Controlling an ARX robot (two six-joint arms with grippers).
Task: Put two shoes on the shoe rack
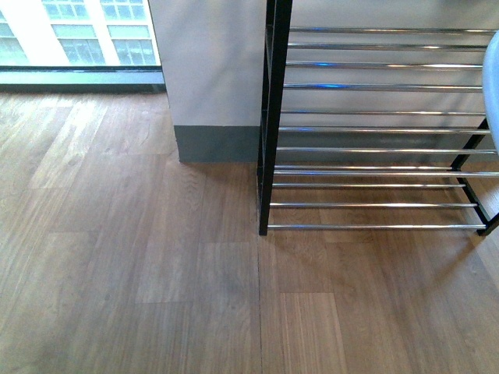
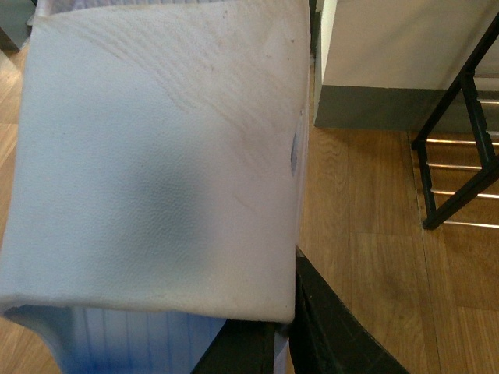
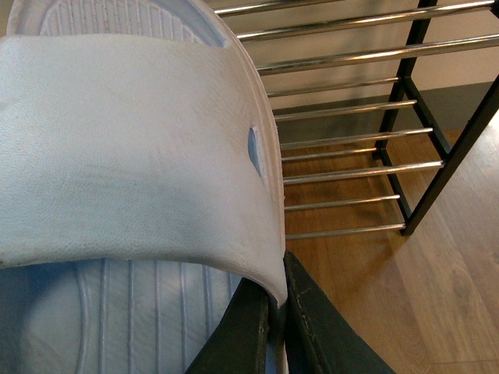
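Blue slides (image 3: pixel 132 148) pinched by left fingers (image 2: pixel 335 335), right fingers (image 3: pixel 323 335); shoe rack (image 1: pixel 273 117) near.

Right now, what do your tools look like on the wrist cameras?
The left tool and right tool each show two flat, tapering, matte black fingers, slightly scuffed. No cables or markings visible; the arms themselves are out of view.

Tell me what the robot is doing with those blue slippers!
The robot is putting shoes away. Its left gripper pinches one pale blue slide by its edge, and its right gripper holds the other slide the same way. Both slides are lifted off the wooden floor, close to the shoe rack. The rack bars in view are bare, so neither slide is on it yet.
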